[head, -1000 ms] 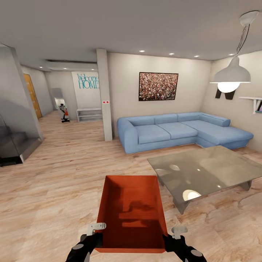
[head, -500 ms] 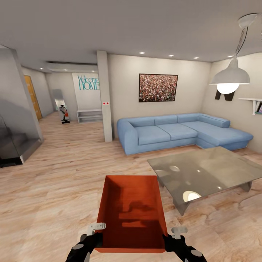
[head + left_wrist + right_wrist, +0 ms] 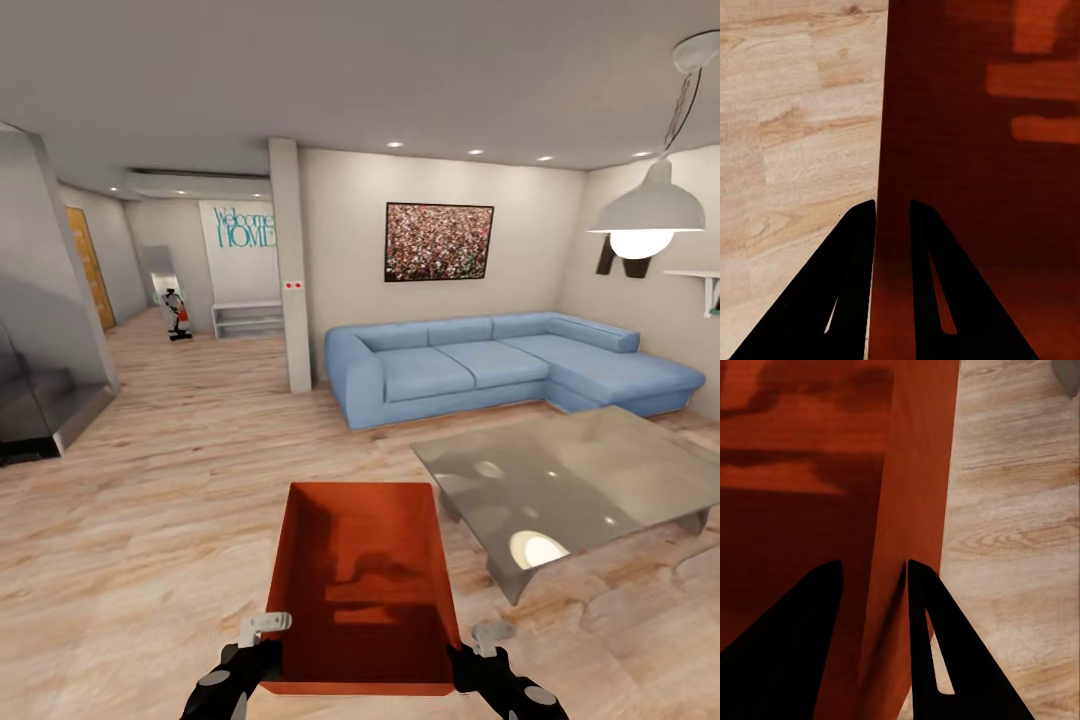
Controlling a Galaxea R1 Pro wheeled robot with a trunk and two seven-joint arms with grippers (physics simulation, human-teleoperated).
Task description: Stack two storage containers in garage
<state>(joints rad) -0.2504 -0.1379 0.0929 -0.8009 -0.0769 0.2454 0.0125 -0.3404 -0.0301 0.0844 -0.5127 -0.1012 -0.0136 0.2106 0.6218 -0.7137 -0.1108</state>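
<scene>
One orange-red storage container [image 3: 365, 585] hangs low in front of me in the head view, over the light wood planks of the living room [image 3: 150, 500]. Its near corners are pinched from both sides. My left gripper [image 3: 262, 655] is shut on the left wall [image 3: 967, 187], one finger inside and one outside [image 3: 892, 206]. My right gripper [image 3: 470, 660] is shut on the right wall [image 3: 915, 472] in the same way [image 3: 870, 566]. The bin is empty inside. The garage is out of view.
A grey glass coffee table [image 3: 570, 480] stands close at the right, with a light-blue sectional sofa [image 3: 480, 365] behind it. A pillar [image 3: 290, 270] rises ahead, a grey stair structure [image 3: 40, 380] stands at left, and a hallway [image 3: 170, 330] runs between. A pendant lamp [image 3: 648, 212] hangs upper right.
The whole view has shifted a little: the sofa, table and lamp sit slightly further right. The container and both grippers keep the same hold and place in the picture.
</scene>
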